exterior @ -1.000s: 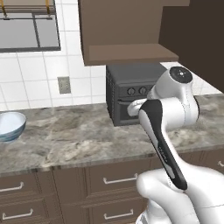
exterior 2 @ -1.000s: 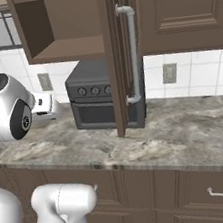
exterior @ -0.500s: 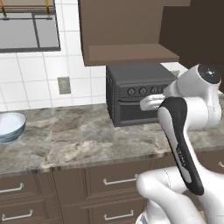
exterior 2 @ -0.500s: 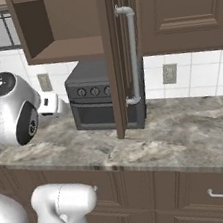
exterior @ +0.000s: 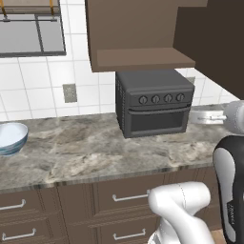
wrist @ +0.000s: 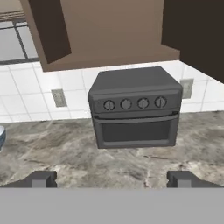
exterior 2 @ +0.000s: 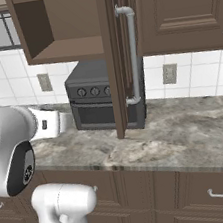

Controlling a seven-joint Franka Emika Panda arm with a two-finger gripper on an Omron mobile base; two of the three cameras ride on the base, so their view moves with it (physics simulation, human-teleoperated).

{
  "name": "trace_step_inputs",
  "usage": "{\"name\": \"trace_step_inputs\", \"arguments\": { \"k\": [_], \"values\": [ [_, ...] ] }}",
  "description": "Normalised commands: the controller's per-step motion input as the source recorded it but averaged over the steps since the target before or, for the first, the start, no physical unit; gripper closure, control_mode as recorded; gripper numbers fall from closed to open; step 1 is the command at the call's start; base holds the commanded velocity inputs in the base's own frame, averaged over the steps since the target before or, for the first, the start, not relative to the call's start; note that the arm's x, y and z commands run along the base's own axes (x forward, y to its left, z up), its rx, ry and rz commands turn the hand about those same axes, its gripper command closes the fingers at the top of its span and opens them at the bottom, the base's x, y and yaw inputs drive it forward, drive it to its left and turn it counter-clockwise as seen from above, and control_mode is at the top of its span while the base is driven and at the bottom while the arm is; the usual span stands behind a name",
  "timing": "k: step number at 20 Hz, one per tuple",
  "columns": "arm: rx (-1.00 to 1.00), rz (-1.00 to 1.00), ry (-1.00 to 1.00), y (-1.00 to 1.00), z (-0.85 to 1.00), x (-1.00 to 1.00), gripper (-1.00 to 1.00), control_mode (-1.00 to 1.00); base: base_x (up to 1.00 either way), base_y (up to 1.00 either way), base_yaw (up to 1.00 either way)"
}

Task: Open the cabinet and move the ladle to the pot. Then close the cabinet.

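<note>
Left base view runs, from its left edge, from a pale blue-white bowl (exterior: 10,137) resting on the marbled grey counter (exterior: 86,157), past a wall outlet (exterior: 70,93) on the white tiles, to the dark grey oven box (exterior: 153,102) standing at the back of the counter with four knobs across its front. Directly above the oven hangs the cabinet (exterior: 143,33), its underside and open shelf in view, and its dark door (exterior: 214,43) stands swung out at the upper right. Right base view shows the same cabinet from the other side: on the left the open compartment (exterior 2: 57,25), its visible shelf bare, then the door (exterior 2: 120,56) seen nearly edge-on and reaching down toward the counter, with the long silver bar handle (exterior 2: 133,54) on its face, and a closed neighbouring cabinet door (exterior 2: 184,9) to the right. Below the counter sit brown drawers (exterior 2: 217,194) with short horizontal handles. Hand view looks straight at the oven box (wrist: 135,107), with the open cabinet (wrist: 105,30) above it, the edge of the bowl (wrist: 1,135) at the far left and the swung-out door (wrist: 197,30) at the upper right. The gripper (wrist: 112,179) hangs above the counter in front of the oven, its two dark fingertips (wrist: 41,178) set wide apart with nothing between them, so the pincer is released. Ladle and pot cannot be made out anywhere in these views.
</note>
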Motion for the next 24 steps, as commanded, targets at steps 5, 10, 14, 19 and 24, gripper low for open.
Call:
{"name": "trace_step_inputs", "arguments": {
  "k": [5,10,14,19,24],
  "values": [
    [0.1,-0.11,-0.04,-0.51,0.47,-0.32,-1.0,-1.0,0.0,0.0,0.0],
    [0.12,-0.01,0.0,-0.79,0.28,-0.13,-1.0,-1.0,0.0,0.0,0.0],
    [0.14,0.0,0.0,-0.8,0.02,-0.5,-1.0,-1.0,0.0,0.0,0.0],
    [0.15,0.0,0.0,-0.69,0.0,-0.29,-1.0,-1.0,0.0,0.0,0.0],
    [0.18,0.0,-0.01,-0.67,0.0,-0.1,-1.0,-1.0,0.0,0.0,0.0]
  ]
}}
